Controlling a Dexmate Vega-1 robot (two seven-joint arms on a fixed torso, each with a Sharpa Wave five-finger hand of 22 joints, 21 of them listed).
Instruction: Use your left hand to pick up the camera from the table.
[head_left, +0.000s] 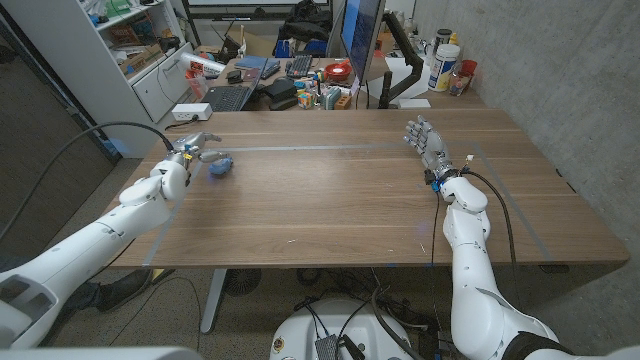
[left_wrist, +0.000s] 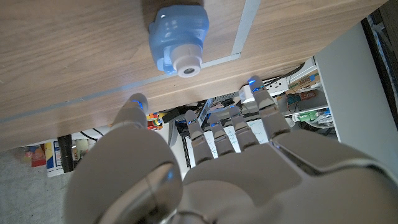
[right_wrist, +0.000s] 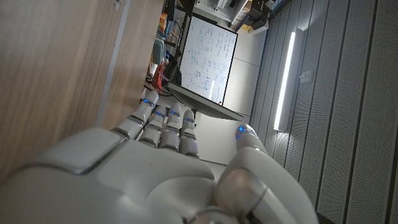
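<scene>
A small blue toy camera (head_left: 220, 166) lies on the wooden table (head_left: 330, 200) near its left edge, lens pointing toward my left hand. In the left wrist view the camera (left_wrist: 179, 38) shows its pale round lens, a short gap beyond my fingertips. My left hand (head_left: 190, 150) hovers just left of the camera, fingers apart and holding nothing, not touching it. My right hand (head_left: 425, 142) stands upright over the table's far right part, fingers spread and empty. My left hand (left_wrist: 205, 168) and my right hand (right_wrist: 168, 168) show their palms in the wrist views.
A pale tape line (head_left: 300, 148) runs across the table's far part. Behind the table's far edge stands a cluttered desk with a laptop (head_left: 232, 95), a monitor (head_left: 362, 35) and jars (head_left: 448, 68). A white shelf unit (head_left: 120, 50) stands at the back left.
</scene>
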